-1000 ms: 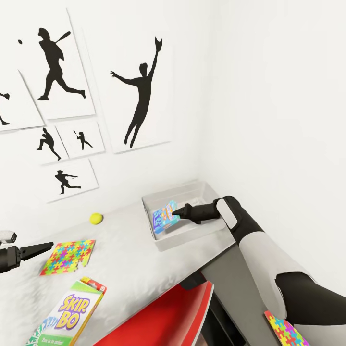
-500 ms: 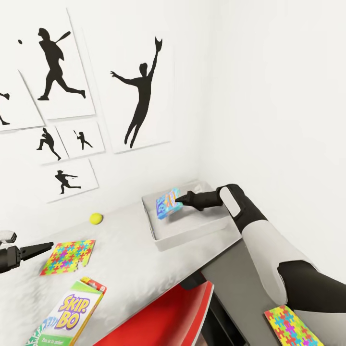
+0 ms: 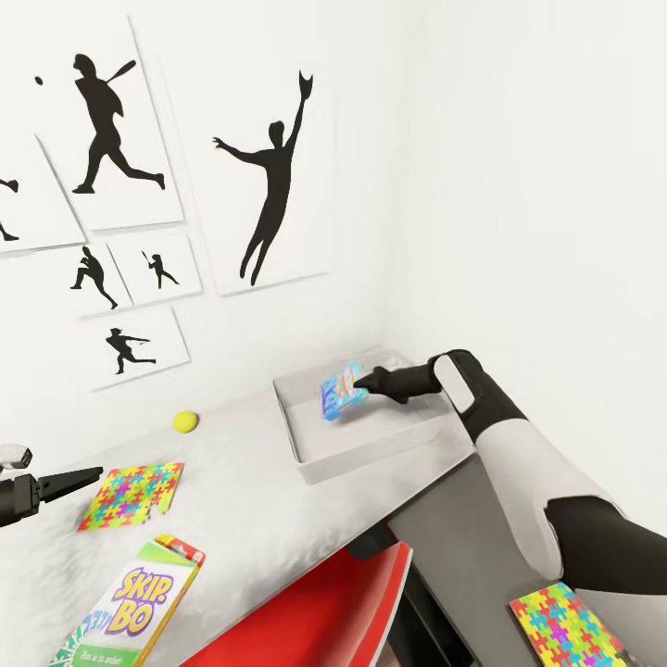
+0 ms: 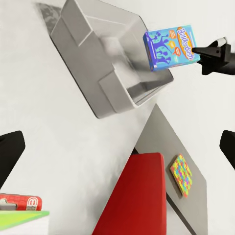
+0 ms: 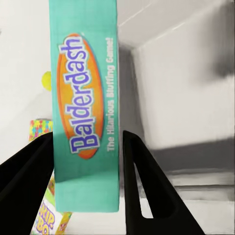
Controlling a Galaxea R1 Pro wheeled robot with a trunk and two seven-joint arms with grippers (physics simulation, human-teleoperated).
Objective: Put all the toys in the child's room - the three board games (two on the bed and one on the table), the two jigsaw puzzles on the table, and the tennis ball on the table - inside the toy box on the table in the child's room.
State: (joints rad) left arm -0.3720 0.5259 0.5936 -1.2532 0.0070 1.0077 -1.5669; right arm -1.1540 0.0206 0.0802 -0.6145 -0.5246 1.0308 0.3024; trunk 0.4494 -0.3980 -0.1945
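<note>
Your right gripper (image 3: 363, 381) has the blue Balderdash board game (image 3: 340, 390) pinched between its fingers, held above the toy box (image 3: 320, 453).

The box sits edge-on between your fingers (image 5: 142, 186), which press its two faces; whether it clears the tray floor is hard to judge. Your left gripper (image 3: 88, 477) hangs beside the jigsaw puzzle (image 3: 132, 494), fingers seemingly apart, empty.

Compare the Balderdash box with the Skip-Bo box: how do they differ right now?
The Balderdash box is held in the right gripper, tilted above the toy box; the Skip-Bo box lies flat on the table, untouched. Balderdash is mostly blue with a teal side; Skip-Bo is green and white with purple lettering. Both are thin printed game boxes.
</note>
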